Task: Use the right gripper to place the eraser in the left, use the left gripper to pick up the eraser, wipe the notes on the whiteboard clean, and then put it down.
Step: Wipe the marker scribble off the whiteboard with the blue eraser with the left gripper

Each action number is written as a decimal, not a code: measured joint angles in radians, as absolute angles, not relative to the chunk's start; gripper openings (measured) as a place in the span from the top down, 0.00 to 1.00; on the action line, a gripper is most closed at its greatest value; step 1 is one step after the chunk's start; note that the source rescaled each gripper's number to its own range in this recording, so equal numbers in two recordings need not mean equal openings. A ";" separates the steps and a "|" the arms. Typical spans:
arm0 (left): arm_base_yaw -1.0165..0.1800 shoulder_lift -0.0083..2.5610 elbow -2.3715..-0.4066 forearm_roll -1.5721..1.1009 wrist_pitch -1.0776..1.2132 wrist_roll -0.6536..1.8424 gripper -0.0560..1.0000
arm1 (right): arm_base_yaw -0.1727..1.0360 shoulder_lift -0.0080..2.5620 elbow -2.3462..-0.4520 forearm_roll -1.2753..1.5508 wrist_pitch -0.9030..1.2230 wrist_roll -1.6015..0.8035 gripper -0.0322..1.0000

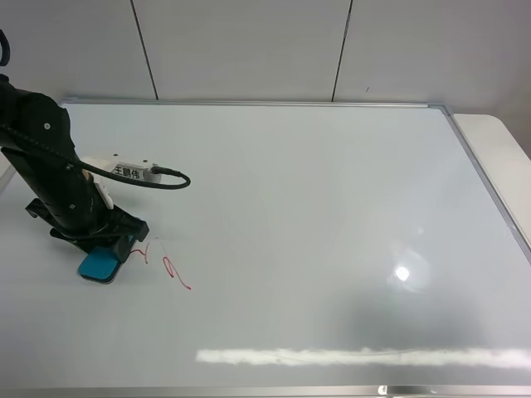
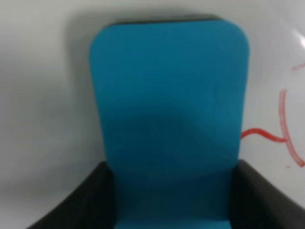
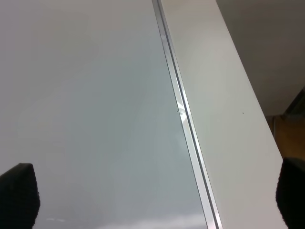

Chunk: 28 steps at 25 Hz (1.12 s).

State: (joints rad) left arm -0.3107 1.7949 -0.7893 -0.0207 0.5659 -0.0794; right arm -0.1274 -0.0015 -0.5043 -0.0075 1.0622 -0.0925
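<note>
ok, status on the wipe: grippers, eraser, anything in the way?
Left gripper shut on the eraser, down on the whiteboard. Right gripper open, empty, over the board's edge. Notes beside eraser, nothing between.

1. Clamping the teal eraser (image 2: 169, 109) on both long sides with the black fingers (image 2: 86, 202) of the left gripper (image 2: 171, 202).
2. Resting on the glossy whiteboard (image 2: 43, 95), showing a thin dark felt edge at the far end.
3. Meeting one red stroke of the notes (image 2: 285, 129) at its side.
</note>
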 joint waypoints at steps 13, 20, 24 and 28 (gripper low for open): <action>-0.528 1.823 -0.849 -0.018 0.576 -0.221 0.88 | -0.127 -0.001 -0.504 -0.007 1.062 -0.093 0.00; -0.730 1.831 -0.855 -0.114 0.582 -0.225 0.88 | -0.127 -0.001 -0.504 -0.007 1.062 -0.093 0.00; -0.852 1.834 -0.855 -0.175 0.592 -0.225 0.88 | -0.127 -0.001 -0.504 -0.007 1.062 -0.093 0.00; -0.894 1.839 -0.855 -0.215 0.602 -0.225 0.88 | -0.127 -0.001 -0.504 -0.007 1.062 -0.093 0.00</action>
State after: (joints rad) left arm -0.8944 1.8391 -0.8549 -0.2148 0.6018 -0.2245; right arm -0.1274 -0.0015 -0.5043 -0.0075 1.0622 -0.0925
